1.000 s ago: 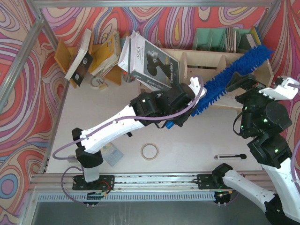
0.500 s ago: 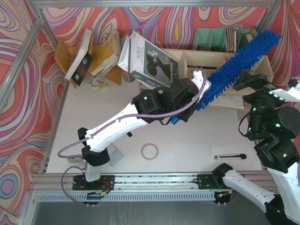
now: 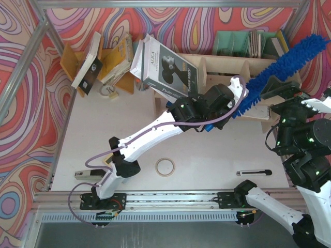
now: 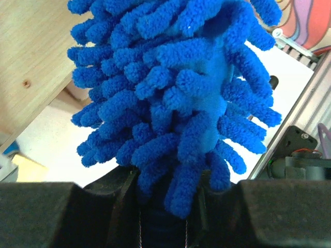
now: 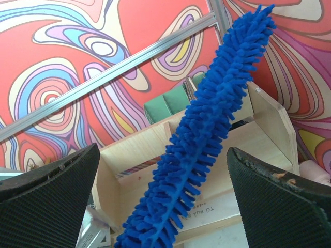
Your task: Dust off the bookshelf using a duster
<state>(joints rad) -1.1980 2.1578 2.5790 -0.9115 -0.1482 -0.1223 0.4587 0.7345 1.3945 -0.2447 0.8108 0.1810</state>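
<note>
The bright-blue fluffy duster [image 3: 282, 70] slants up to the right over the right end of the pale plywood bookshelf [image 3: 243, 64], with its tip past the shelf's right edge. My left gripper [image 3: 227, 101] is shut on the duster's handle end, in front of the shelf's middle. In the left wrist view the duster [image 4: 176, 88] fills the frame above my gripper [image 4: 168, 206], with shelf wood [image 4: 31, 62] at the left. My right gripper [image 3: 295, 95] is open and empty, just right of the duster. In the right wrist view the duster [image 5: 207, 139] crosses the bookshelf [image 5: 150, 160] between my spread fingers [image 5: 51, 196].
A large book [image 3: 165, 67] leans on the shelf's left end. An orange-yellow book rack [image 3: 111, 59] stands at the back left and a teal file organiser [image 3: 243, 42] behind the shelf. A tape roll [image 3: 165, 166], a pen [image 3: 253, 172] and a small object [image 3: 88, 174] lie near the front.
My left arm has reached further right, carrying the duster rightward along the shelf; its tip now passes the shelf's right end. My right gripper has shifted slightly right.
</note>
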